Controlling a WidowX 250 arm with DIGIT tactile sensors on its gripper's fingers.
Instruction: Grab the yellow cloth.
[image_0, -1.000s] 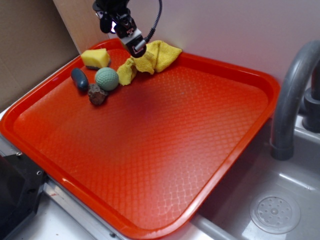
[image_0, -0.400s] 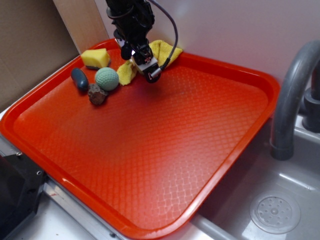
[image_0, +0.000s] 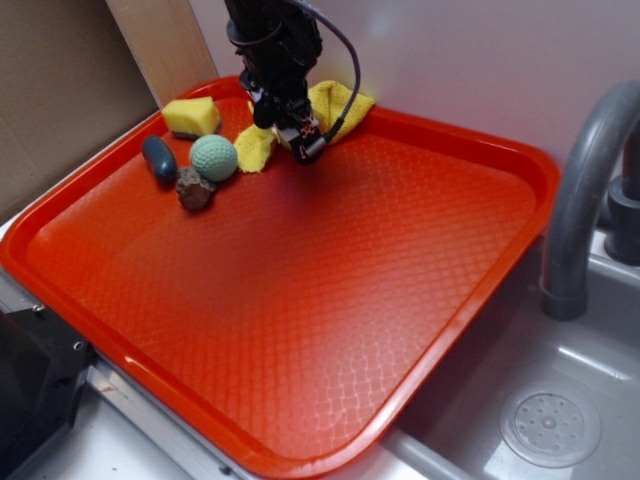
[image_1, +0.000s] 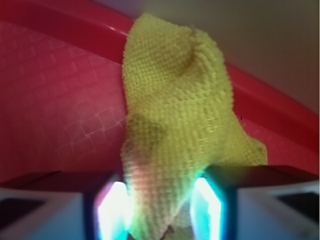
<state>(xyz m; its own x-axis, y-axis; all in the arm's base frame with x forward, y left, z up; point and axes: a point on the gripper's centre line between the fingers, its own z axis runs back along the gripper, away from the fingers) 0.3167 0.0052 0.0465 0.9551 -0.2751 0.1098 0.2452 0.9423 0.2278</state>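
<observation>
Mustard-yellow woven fabric, the yellow cloth (image_0: 335, 103), lies crumpled at the far rim of the red tray (image_0: 420, 300), partly draped over that rim and close to the pale wall behind it. Taking the cloth as the landmark: the green ball (image_0: 214, 157) sits just beside its left end, the yellow sponge block (image_0: 191, 116) is a little further left of it, and a dark blue oval object (image_0: 159, 160) and a brown stone (image_0: 194, 189) lie left and slightly nearer to the camera, beside the ball. A grey faucet (image_0: 585, 200) and a sink (image_0: 540, 420) are well apart from the cloth, on the right side. The gripper (image_0: 300, 138) stands directly over the middle of the cloth. In the wrist view the cloth (image_1: 175, 130) runs down into the gap between the two fingers (image_1: 112, 210), which are apart, one on each side of the fabric, and not yet pressed on it. I judge that the step in hand is the closing of the jaws for the grasp. The next move seems to call for finishing the closing of the jaws on the fold that is between them, and only then lifting.
</observation>
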